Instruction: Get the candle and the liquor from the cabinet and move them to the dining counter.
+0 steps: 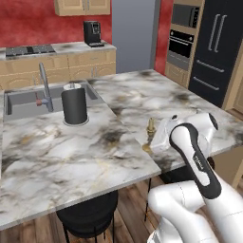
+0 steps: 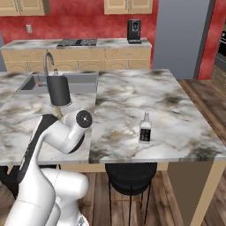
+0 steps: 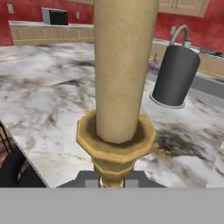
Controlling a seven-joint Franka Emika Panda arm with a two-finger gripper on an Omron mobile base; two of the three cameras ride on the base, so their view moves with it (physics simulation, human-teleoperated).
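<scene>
We see a white robot arm reaching over a large island with a grey-white veined marble top [image 1: 57, 156]. Its gripper [image 3: 112, 178] is at six o'clock in the hand view, and a slim tan candle on a golden-brass stick holder [image 3: 118, 87] rises right in front of the camera there. The finger tips sit on either side of the holder's stem; the jaws seem to be closed on it, though the contact is mostly hidden.

In the left base view the candle [image 1: 151, 127] stands near the counter's front edge, just beside the white wrist. A clear bottle with a black label [image 2: 145, 128] already stands on the marble, at about three o'clock from the arm in the right base view. A tall dark cylinder [image 1: 75, 105] stands by the inset sink [image 1: 28, 102].

We judge that the candle is being set down, the final step. Next, the jaws should open and the hand lift away without tipping it.
</scene>
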